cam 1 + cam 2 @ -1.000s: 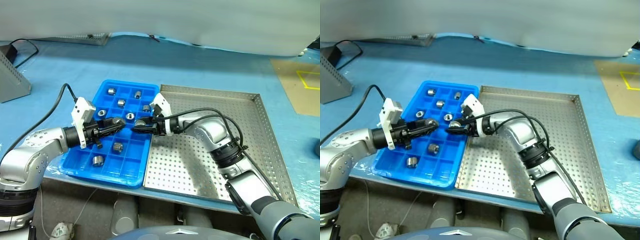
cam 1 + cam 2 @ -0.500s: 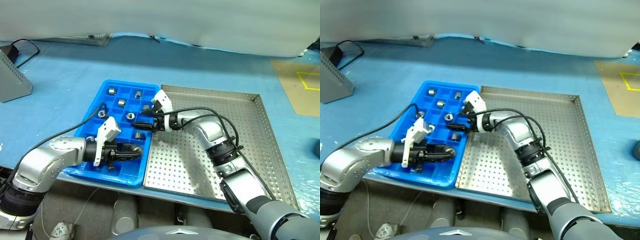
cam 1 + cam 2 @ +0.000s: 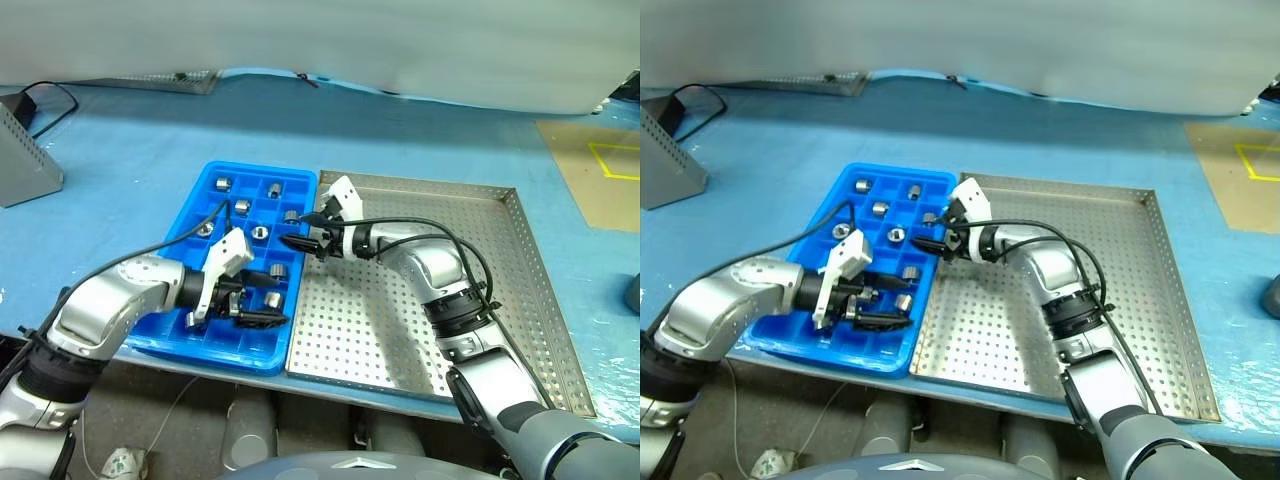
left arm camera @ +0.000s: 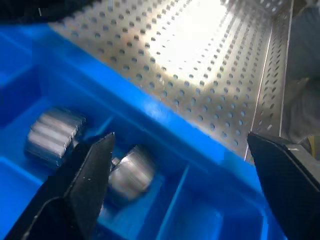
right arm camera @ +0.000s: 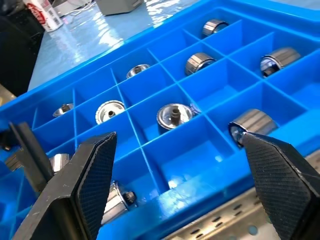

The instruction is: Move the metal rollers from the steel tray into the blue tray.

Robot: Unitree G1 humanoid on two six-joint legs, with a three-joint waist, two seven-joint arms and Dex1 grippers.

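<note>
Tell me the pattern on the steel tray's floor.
The steel tray has rows of small round holes across plain silver metal, clearest in the left wrist view.

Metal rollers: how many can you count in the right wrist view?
11 metal rollers, one per compartment of the blue tray: four along the end rows, four mid-tray, three beside the left pincer, which may hide more.

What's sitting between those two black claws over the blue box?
Between the left gripper and right gripper, the left eye view shows blue tray compartments with a metal roller.
</note>
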